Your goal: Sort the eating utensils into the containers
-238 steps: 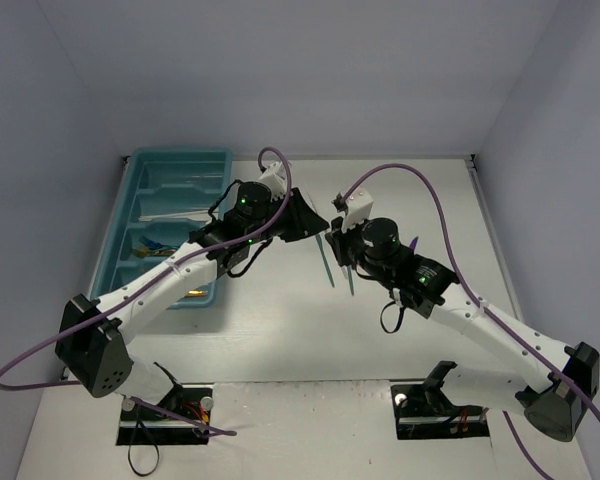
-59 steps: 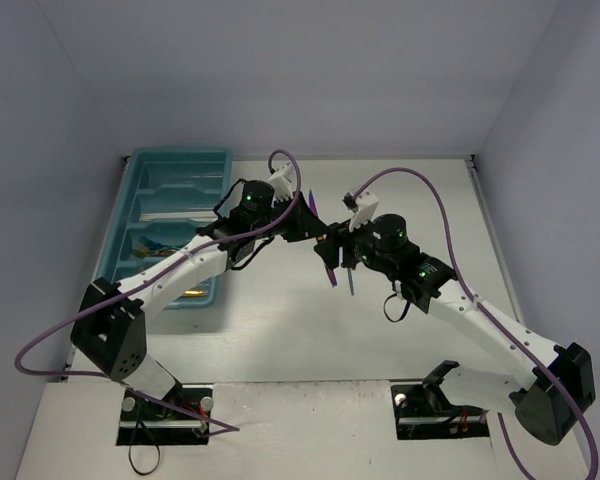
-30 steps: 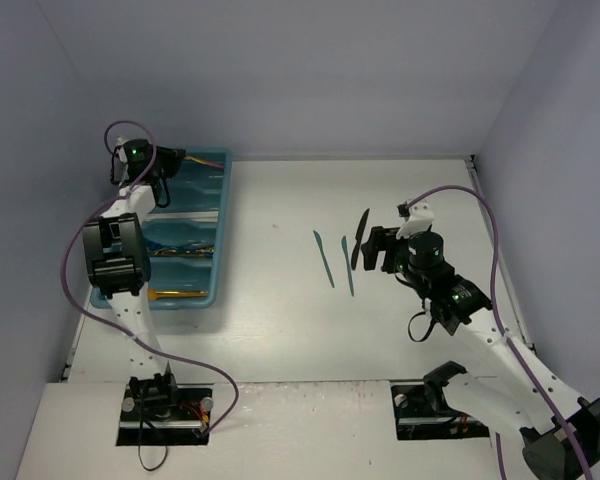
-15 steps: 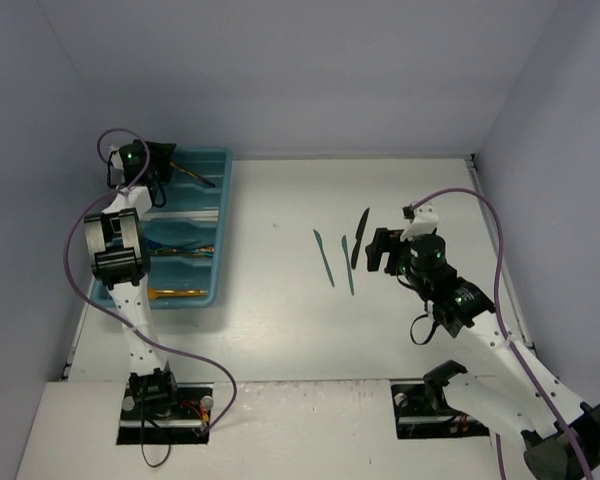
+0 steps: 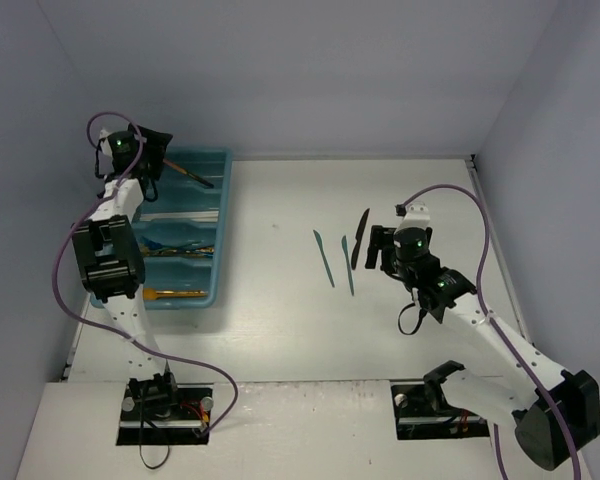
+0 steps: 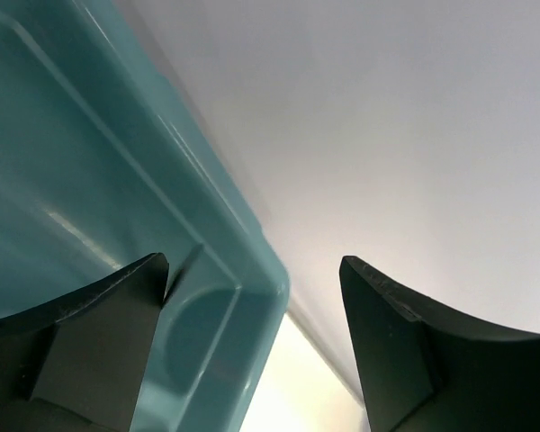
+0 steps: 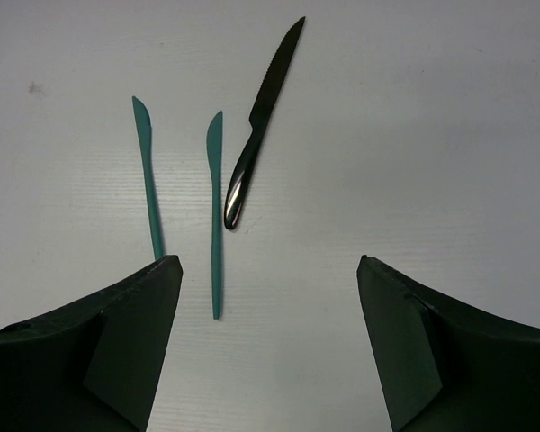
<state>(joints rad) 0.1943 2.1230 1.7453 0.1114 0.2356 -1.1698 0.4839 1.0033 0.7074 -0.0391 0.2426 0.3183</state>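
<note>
White table (image 7: 432, 135), left gripper (image 6: 252, 270) and right gripper (image 7: 268, 270) both gaping empty; black knife (image 7: 262, 126) looks thin, slippery, I'd pinch the handle

You have no text, label, brand, number or sign to read in any of the three views.
</note>
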